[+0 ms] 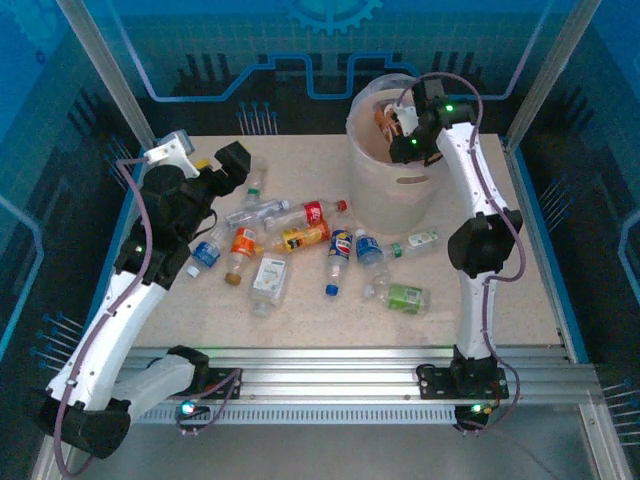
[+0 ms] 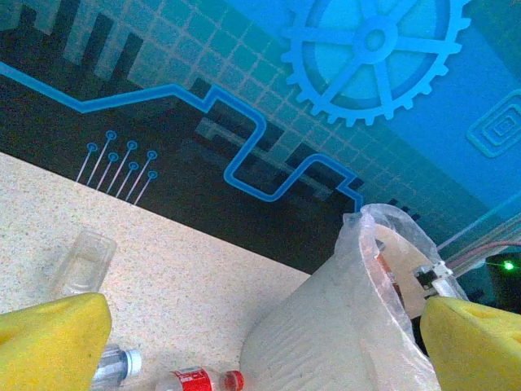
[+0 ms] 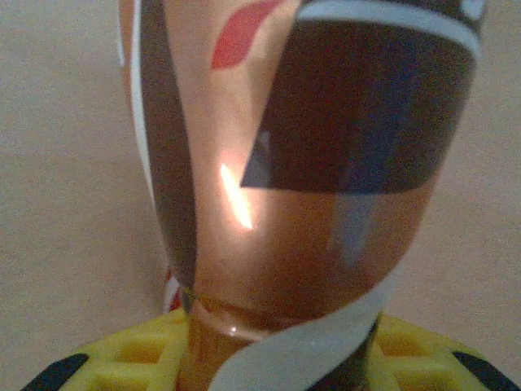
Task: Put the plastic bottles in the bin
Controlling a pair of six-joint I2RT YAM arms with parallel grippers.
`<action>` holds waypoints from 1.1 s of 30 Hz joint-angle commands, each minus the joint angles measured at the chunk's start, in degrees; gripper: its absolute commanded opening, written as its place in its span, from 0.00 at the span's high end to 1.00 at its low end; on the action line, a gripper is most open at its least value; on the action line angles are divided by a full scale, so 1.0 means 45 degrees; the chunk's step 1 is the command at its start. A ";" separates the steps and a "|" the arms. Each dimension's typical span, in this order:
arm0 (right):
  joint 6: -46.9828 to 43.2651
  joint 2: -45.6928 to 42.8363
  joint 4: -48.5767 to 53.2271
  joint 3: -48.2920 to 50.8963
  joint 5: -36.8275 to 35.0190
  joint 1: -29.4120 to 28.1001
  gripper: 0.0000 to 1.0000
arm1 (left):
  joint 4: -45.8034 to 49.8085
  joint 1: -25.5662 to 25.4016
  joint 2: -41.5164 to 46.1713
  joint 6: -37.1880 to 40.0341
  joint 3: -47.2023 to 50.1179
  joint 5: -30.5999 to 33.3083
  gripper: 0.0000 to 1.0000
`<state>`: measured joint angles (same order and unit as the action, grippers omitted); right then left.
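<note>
1. The right gripper [image 1: 403, 128] hangs over the open mouth of the bin [image 1: 400, 212], which stands at the back of the table [image 1: 500, 300], just right of centre.
2. Its jaws are clamped on a brown-and-orange-labelled bottle [image 3: 309, 163], gripped at the narrow end between the yellow fingers [image 3: 138, 354].
3. The left gripper [image 1: 228, 162] is raised over the table's far-left area. Its yellow pads [image 2: 49, 342] stand wide apart with nothing between them.
4. Roughly ten plastic bottles lie on their sides on the table, left of and in front of the bin.
5. The red-labelled bottle [image 1: 315, 212] lies just beside the bin wall. The green-labelled bottle [image 1: 405, 297] is nearest the front.
</note>
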<state>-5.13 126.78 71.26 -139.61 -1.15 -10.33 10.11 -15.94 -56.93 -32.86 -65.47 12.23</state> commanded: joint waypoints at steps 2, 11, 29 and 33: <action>-0.0684 0.0503 0.0467 -0.0264 -0.1030 -0.0058 0.84 | 0.0135 0.0179 -0.0157 -0.0141 0.0213 0.0097 0.01; -0.0946 0.1646 0.0581 -0.0303 -0.1854 -0.0088 0.66 | 0.0485 0.0319 -0.0289 -0.0274 0.0327 0.0075 0.01; -0.0612 0.1076 0.0628 -0.1058 -0.2229 -0.0304 0.18 | 0.1798 0.0606 -0.1206 0.0356 0.0091 -0.0004 0.01; -0.0378 0.0425 0.0464 -0.1170 -0.2206 -0.0309 0.17 | 0.2126 0.0609 -0.1905 0.0902 -0.0304 -0.0273 0.01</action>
<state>-8.16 133.84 73.38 -142.26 -10.72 -11.27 17.61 -13.80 -63.77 -31.92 -64.07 12.16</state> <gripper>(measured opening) 0.826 0.989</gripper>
